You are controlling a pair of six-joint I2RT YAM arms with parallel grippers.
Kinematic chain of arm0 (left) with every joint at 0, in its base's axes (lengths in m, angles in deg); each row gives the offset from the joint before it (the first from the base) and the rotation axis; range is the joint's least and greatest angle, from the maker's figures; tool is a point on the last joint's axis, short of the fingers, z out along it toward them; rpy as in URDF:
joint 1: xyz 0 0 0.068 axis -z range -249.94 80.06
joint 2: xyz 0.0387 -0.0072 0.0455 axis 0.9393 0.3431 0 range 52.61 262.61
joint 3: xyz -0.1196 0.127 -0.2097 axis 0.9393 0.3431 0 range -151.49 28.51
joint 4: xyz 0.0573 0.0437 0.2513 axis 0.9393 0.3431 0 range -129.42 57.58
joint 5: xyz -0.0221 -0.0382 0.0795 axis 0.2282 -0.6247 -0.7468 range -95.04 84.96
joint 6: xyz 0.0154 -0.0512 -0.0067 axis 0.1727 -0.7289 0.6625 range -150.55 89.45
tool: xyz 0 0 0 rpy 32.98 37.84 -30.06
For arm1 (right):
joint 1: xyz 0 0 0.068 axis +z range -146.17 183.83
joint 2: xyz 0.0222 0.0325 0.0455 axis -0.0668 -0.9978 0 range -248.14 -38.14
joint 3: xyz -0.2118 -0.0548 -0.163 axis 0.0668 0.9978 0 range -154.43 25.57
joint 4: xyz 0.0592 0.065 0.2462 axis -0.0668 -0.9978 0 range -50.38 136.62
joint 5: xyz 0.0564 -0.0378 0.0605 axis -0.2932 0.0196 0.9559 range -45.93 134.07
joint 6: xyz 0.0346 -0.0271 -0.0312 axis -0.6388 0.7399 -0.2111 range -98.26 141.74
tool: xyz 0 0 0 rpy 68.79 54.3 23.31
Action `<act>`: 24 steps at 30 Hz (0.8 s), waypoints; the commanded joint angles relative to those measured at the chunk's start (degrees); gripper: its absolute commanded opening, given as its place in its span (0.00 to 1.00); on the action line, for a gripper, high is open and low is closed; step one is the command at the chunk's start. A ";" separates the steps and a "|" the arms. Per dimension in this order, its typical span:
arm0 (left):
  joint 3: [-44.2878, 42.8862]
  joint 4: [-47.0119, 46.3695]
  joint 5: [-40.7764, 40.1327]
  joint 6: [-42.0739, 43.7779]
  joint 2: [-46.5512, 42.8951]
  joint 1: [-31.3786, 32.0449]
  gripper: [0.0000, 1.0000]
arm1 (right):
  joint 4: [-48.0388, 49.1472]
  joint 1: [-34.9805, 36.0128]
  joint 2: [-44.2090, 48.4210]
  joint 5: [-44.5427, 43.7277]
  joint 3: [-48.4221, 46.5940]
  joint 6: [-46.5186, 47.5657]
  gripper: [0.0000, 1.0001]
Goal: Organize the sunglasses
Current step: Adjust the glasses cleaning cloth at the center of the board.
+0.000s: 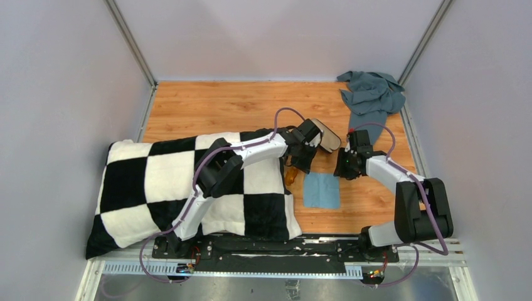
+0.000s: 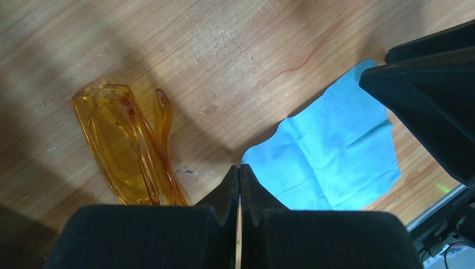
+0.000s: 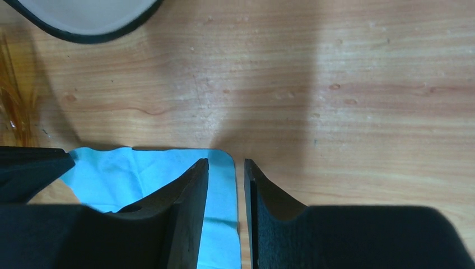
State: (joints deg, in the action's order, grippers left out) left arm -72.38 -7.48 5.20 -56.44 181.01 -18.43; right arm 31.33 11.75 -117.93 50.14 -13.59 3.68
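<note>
The sunglasses [image 2: 129, 151], a folded amber-orange pair, lie on the wooden table [image 1: 219, 106] just left of my left gripper [image 2: 240, 168]. That gripper is shut, its fingertips pressed together with a corner of the light-blue cloth between them. From above, the sunglasses [image 1: 290, 175] show beside the checkered pillow's edge, partly under the left arm. My right gripper [image 3: 226, 162] hovers open over the right edge of the light-blue cloth [image 3: 140, 174]. Nothing is held between its fingers. The sunglasses [image 3: 17, 106] barely show at the left edge of the right wrist view.
The open black case [image 1: 326, 135] with beige lining lies behind the two grippers. The light-blue cloth [image 1: 322, 190] lies flat between the arms. A black-and-white checkered pillow [image 1: 157, 188] covers the left side. A crumpled grey cloth [image 1: 373, 94] sits at the back right.
</note>
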 commanded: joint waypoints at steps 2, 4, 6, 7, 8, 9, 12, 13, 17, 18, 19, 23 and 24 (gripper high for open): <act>-1.69 0.92 1.19 1.19 1.25 0.09 0.00 | 0.19 -0.80 -3.00 1.97 -0.50 1.64 0.33; -1.61 0.90 1.36 1.26 1.28 0.13 0.00 | 0.48 -0.80 -3.49 2.18 -0.56 1.63 0.30; -1.64 1.01 1.53 1.36 1.37 0.09 0.00 | 0.46 -0.80 -3.70 2.05 -0.68 1.54 0.27; -1.64 1.07 1.54 1.47 1.41 0.09 0.00 | 0.46 -0.80 -3.68 2.19 -0.74 1.54 0.25; -1.63 1.07 1.60 1.46 1.43 0.09 0.00 | 0.44 -0.80 -3.66 2.37 -0.74 1.54 0.23; -1.68 1.14 1.57 1.46 1.49 0.09 0.00 | 0.31 -0.80 -3.70 2.66 -0.75 1.57 0.22; -1.84 1.19 1.54 1.52 1.63 0.06 0.00 | 0.04 -0.80 -3.26 3.03 -0.51 1.20 0.21; -1.93 1.20 1.59 1.55 1.72 0.08 0.00 | -0.04 -0.80 -2.99 3.03 -0.34 1.03 0.22; -2.14 1.36 1.63 1.63 1.81 0.09 0.00 | -0.67 -0.80 -2.70 3.03 -0.25 0.51 0.27; -2.21 1.41 1.64 1.68 1.82 0.09 0.00 | -0.96 -0.80 -2.74 3.03 -0.46 0.49 0.27; -2.21 1.49 1.70 1.71 1.80 0.09 0.00 | -1.30 -0.80 -2.67 2.95 -0.57 0.41 0.27; -2.30 1.68 1.80 1.89 1.77 0.09 0.00 | -2.36 -0.72 -2.23 2.71 -0.72 0.10 0.26; -2.30 1.68 1.84 1.94 1.78 0.09 0.00 | -2.78 -0.73 -2.17 2.50 -0.74 0.01 0.26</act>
State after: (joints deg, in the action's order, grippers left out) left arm -73.07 -6.63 6.36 -55.56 181.51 -18.43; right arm 33.67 11.56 -119.96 53.04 -14.46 4.38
